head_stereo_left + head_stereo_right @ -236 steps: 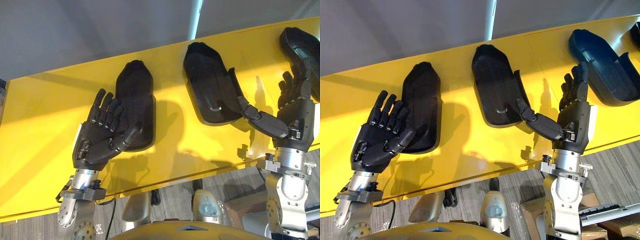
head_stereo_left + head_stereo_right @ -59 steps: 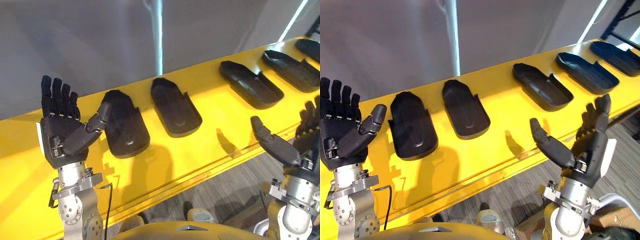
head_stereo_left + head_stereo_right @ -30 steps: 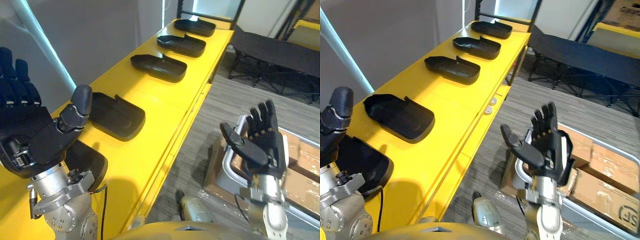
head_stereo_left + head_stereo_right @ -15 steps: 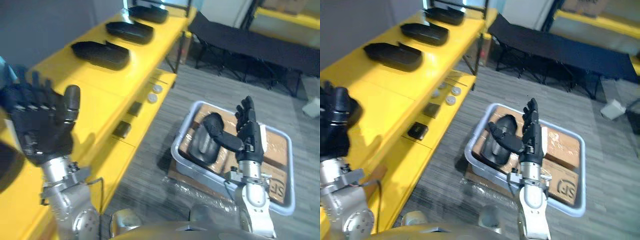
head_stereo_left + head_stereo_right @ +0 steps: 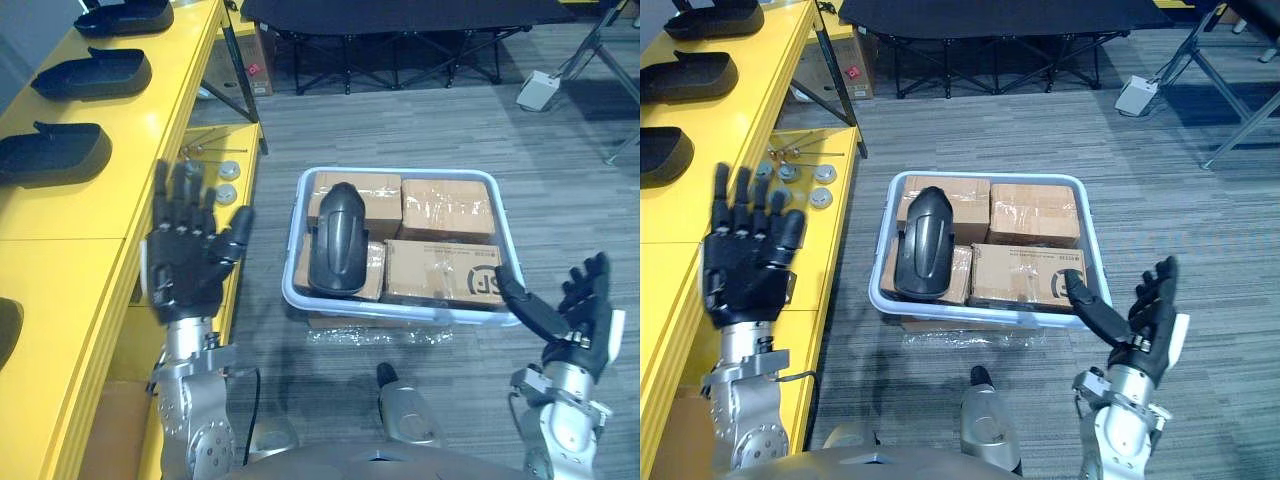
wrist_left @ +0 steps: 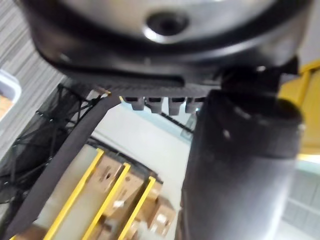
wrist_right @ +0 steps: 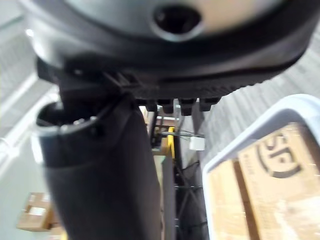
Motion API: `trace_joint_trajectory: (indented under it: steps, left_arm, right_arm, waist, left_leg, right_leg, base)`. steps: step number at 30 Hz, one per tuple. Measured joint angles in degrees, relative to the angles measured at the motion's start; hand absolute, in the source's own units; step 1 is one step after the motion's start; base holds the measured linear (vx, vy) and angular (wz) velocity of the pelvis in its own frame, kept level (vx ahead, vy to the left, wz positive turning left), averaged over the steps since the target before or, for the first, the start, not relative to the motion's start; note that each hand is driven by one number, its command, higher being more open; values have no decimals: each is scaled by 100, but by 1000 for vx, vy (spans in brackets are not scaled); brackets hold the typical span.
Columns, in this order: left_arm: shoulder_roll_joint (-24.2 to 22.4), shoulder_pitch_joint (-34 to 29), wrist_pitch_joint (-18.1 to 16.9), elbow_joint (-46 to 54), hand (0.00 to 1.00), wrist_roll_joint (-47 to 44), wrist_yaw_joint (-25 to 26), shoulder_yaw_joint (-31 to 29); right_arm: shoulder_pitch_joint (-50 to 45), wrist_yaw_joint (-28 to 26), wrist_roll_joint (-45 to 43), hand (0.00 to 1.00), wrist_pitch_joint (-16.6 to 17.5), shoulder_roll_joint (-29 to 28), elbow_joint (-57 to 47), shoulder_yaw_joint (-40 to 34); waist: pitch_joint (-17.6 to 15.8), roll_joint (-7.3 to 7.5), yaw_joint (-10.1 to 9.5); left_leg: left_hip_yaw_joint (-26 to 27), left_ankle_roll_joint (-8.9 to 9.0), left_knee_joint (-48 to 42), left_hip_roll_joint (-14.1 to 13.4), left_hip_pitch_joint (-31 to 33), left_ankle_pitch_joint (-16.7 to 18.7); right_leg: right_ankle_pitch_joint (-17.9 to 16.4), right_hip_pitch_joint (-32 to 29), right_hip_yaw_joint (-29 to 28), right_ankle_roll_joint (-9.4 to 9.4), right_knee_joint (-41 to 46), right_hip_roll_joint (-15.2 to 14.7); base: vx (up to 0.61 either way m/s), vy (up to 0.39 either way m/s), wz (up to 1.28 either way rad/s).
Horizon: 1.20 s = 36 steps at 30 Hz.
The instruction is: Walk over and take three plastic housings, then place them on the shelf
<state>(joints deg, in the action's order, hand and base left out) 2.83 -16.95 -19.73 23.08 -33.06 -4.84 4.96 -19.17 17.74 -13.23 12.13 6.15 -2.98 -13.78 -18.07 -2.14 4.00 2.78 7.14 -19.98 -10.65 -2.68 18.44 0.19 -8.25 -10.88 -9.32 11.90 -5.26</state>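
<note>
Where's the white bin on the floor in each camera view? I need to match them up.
Left eye view: white bin at centre, on the floor beside the yellow shelf.
Right eye view: also centre.
Left wrist view: cannot tell; a pale corner might be it.
Right wrist view: its curved rim, close up.
Shared landmark: the printed cardboard box inside it.

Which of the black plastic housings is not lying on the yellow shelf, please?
The black plastic housing resting on cardboard boxes in the white bin; the others sit on the yellow shelf.
</note>
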Motion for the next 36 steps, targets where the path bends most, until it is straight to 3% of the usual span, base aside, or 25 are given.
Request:
trace_joint_trajectory:
  steps: [1, 4, 6, 10, 12, 14, 20, 24, 29, 36]
  left_arm:
    - [207, 266, 131, -137, 100, 33, -69, 145]
    - [564, 713, 368, -292, 100, 471, -65, 359]
    - [684, 912, 515, -421, 100, 707, -11, 426]
    - [724, 1033, 734, -953, 100, 1195, 362, 606]
    - [719, 1054, 839, -1375, 100, 1336, 445, 667]
    - [724, 1034, 1154, -1792, 100, 785, 287, 770]
    - [832, 981, 1240, -2029, 100, 446, -188, 987]
    - [836, 1088, 1259, -2053, 100, 375, -412, 994]
    - [842, 1251, 1372, -2271, 100, 192, -528, 1053]
    - [876, 1254, 1401, -2609, 100, -46, -528, 1057]
  right_arm:
    - [319, 118, -2, 100, -82, -38, 400, 12]
    - [1043, 452, 128, 100, -217, -31, 1036, 92]
    - [1625, 698, 125, 100, -231, 42, 1363, 102]
    - [2413, 911, 107, 100, -233, 592, 1641, 250]
    - [2771, 929, 107, 100, -234, 877, 1731, 334]
    - [3156, 939, 110, 100, -227, 1116, 1822, 397]
    - [3665, 900, 116, 100, -215, 1214, 2360, 623]
    - [4018, 630, 107, 100, -633, 1450, 2919, 782]
    - [4550, 135, 39, 100, -1474, 1899, 4039, 787]
    - [5272, -619, 142, 100, -1854, 2503, 5132, 1022]
  waist:
    - [-135, 88, -96]
    - [-433, 185, -264]
    - [-652, 150, -298]
    - [-664, 129, -544]
    - [-665, 129, -573]
    - [-665, 129, -696]
    - [-676, 147, -902]
    - [-681, 144, -943]
    - [-729, 101, -1055]
    - [-785, 35, -1181]
  left_leg:
    - [3, -49, -204, 109, 231, 31]
    - [-27, -152, -633, 275, 801, 100]
    - [-232, -151, -867, 346, 1132, 107]
    - [-549, -50, -977, 303, 1577, 61]
    - [-657, -26, -967, 292, 1648, 38]
    - [-667, -23, -960, 291, 1641, 34]
    - [-799, -24, -990, 315, 1652, 33]
    - [-921, -25, -1101, 325, 1800, 32]
    - [-999, -15, -1146, 330, 1841, 1]
    - [-1148, 12, -1138, 347, 1938, -89]
  right_leg:
    - [316, 28, 156, -7, -354, -153]
    - [813, 32, 614, 54, -1044, -409]
    - [869, 20, 811, 72, -1213, -492]
    - [1101, -146, 1117, -36, -1410, -428]
    - [1115, -148, 1211, -35, -1432, -406]
    - [1115, -135, 1248, -34, -1431, -405]
    - [1112, -55, 1462, -29, -1394, -420]
    - [1107, -59, 1615, -21, -1390, -420]
    - [1091, -60, 1695, 1, -1310, -420]
    - [1092, -68, 1848, 1, -1292, -423]
  base:
    - [-189, 168, -10]
    - [-235, 141, 6]
    - [-175, 87, 40]
    - [-18, -20, 31]
    - [37, -25, 23]
    - [32, 8, 5]
    - [-1, 17, 12]
    - [-49, 3, 14]
    - [-57, 3, 8]
    - [-30, 4, 11]
